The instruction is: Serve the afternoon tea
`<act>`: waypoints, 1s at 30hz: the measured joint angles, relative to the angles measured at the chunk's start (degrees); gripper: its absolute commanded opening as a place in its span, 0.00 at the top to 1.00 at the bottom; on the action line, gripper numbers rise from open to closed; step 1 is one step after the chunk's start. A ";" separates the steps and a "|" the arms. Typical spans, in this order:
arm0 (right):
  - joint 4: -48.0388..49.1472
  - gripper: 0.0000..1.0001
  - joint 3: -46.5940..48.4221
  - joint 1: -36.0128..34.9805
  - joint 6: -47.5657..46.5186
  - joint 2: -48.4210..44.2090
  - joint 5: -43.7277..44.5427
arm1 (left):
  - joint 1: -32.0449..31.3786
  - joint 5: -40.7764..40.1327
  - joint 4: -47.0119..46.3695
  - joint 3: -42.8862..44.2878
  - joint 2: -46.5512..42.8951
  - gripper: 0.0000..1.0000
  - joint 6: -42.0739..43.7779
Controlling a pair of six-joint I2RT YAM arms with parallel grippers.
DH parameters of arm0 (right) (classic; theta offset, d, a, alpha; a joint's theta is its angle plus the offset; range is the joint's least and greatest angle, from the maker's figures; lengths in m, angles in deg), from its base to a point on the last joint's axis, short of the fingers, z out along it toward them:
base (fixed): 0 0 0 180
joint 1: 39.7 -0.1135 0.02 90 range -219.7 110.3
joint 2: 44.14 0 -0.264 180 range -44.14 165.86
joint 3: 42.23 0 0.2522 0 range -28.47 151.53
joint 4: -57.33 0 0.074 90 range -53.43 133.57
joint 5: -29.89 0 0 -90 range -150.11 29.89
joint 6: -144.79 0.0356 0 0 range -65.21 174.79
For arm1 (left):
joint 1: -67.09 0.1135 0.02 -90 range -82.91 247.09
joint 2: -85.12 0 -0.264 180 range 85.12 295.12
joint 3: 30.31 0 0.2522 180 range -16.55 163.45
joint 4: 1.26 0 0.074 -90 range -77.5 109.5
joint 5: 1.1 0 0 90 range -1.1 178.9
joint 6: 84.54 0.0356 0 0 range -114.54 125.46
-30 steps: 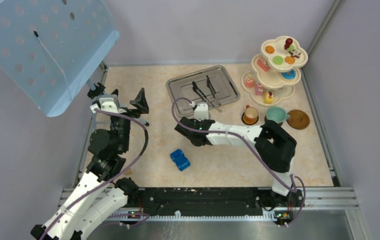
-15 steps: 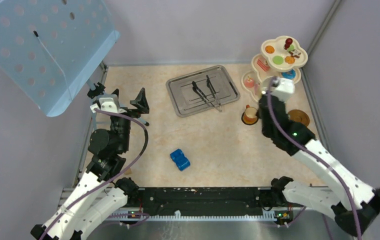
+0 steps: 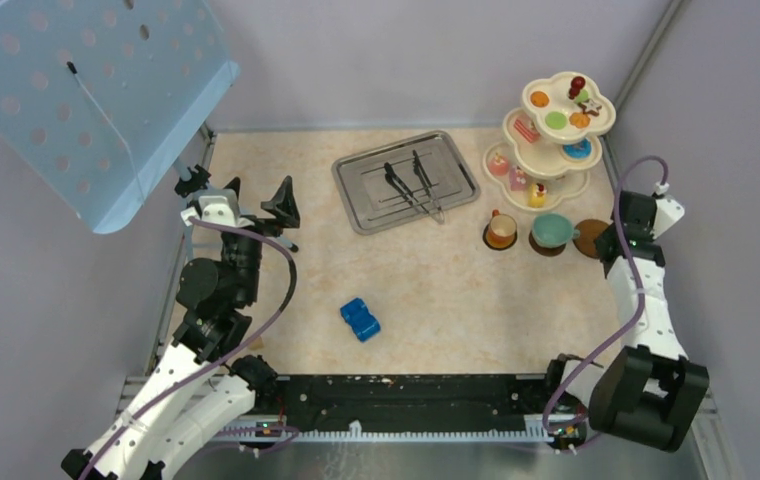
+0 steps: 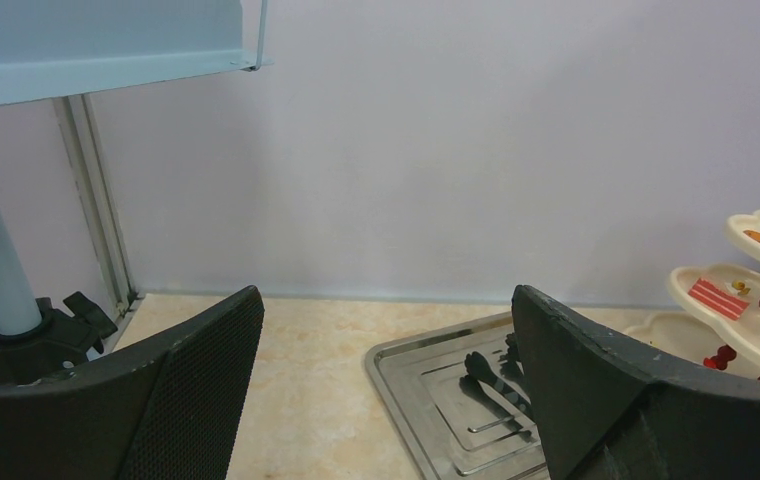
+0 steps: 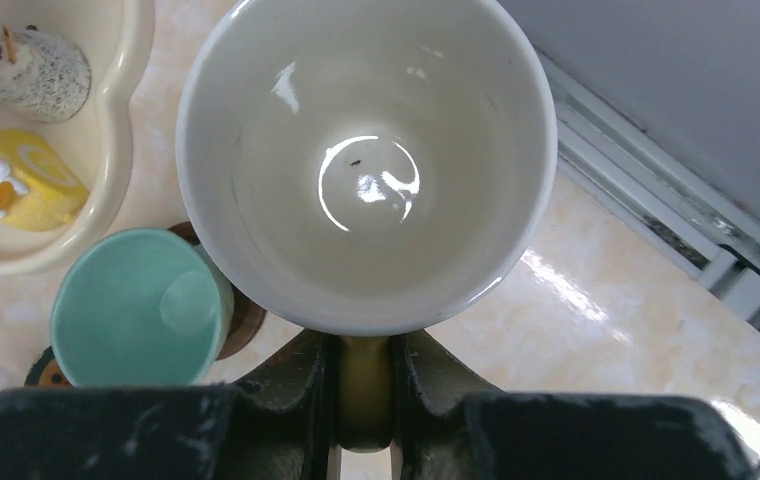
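The right jaws pinch the mug by its thin handle. It looks stiff, glazed and fragile, so the handle suits best. Left jaws stand wide open, empty.

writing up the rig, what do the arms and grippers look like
The left arm and right arm are white links joined by bulky black joints, each trailed by a purple cable. The left gripper has broad black fingers with fine mesh-textured pads. The right gripper is black and slightly scuffed. No markings show.
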State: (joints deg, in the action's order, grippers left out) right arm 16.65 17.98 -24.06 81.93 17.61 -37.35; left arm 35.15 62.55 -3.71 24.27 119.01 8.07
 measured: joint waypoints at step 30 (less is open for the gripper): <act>17.07 1.00 -0.74 2.16 -6.40 17.94 -8.52 | 0.00 -0.04 0.00 0.00 -0.72 0.01 -0.35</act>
State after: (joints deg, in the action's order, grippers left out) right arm 33.72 17.24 -21.90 75.52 35.56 -45.87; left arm 35.15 62.50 -3.71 24.27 118.29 7.72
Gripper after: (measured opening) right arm 0.151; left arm 0.987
